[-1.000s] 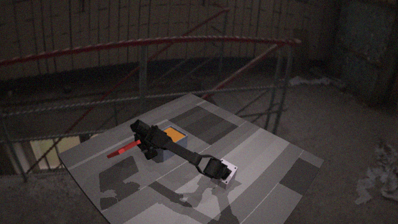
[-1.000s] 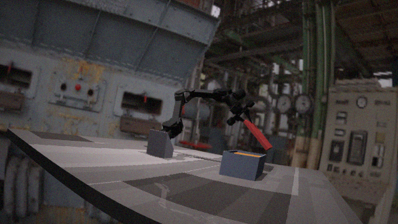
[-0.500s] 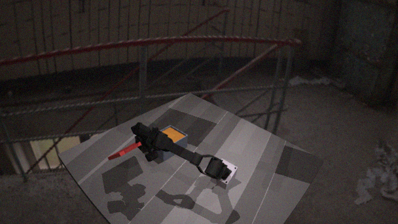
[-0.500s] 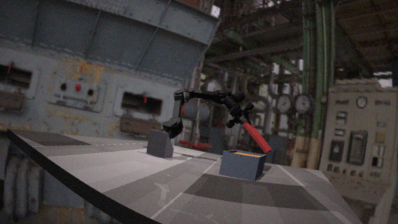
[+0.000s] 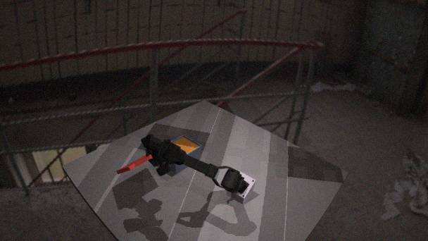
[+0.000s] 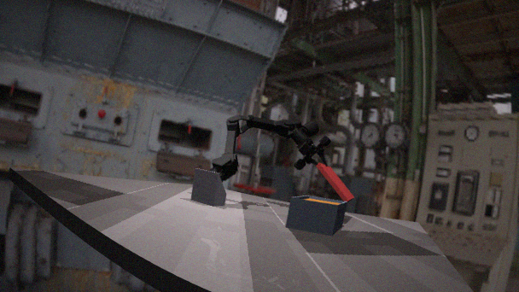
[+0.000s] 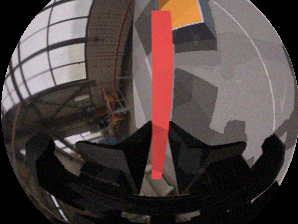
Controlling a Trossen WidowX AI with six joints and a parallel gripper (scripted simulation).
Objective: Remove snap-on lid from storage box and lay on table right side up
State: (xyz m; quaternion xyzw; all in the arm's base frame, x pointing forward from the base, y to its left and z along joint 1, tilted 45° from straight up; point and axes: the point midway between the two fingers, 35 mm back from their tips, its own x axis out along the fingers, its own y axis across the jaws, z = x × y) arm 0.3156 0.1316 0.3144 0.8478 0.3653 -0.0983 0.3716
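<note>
Well, the red lid [image 5: 134,165] [image 6: 335,182] [image 7: 162,70] was off the storage box [image 5: 196,155] [image 6: 313,216] [image 7: 197,36] and up in the air, reaching out and down from the fingertips at a steep slant. And what a grip! The gripper [image 5: 151,156] [image 6: 317,163] [image 7: 160,124] was closed to a narrow gap, one finger on either side of the lid, pinching it near one end. Below the gripper sat the box, open at the top, its orange inside [image 5: 184,145] [image 6: 322,201] [image 7: 185,14] on show. In the exterior view the lid's lower end overlapped the box's far edge, yet from the top the two lay apart, on opposite sides of the gripper!

Underneath it all ran the table [image 5: 246,137] [image 6: 192,239] [image 7: 240,75], striped in pale and dark greys, with shadows thrown across it. Behind the gripper, the black arm [image 5: 200,165] [image 6: 265,123] stretched back to its base [image 5: 250,180] [image 6: 207,189], well apart from the fingers. Farther out, past the table, a red-topped railing [image 5: 176,44] crossed the top view, and round gauges [image 6: 370,135] lined the exterior backdrop.
</note>
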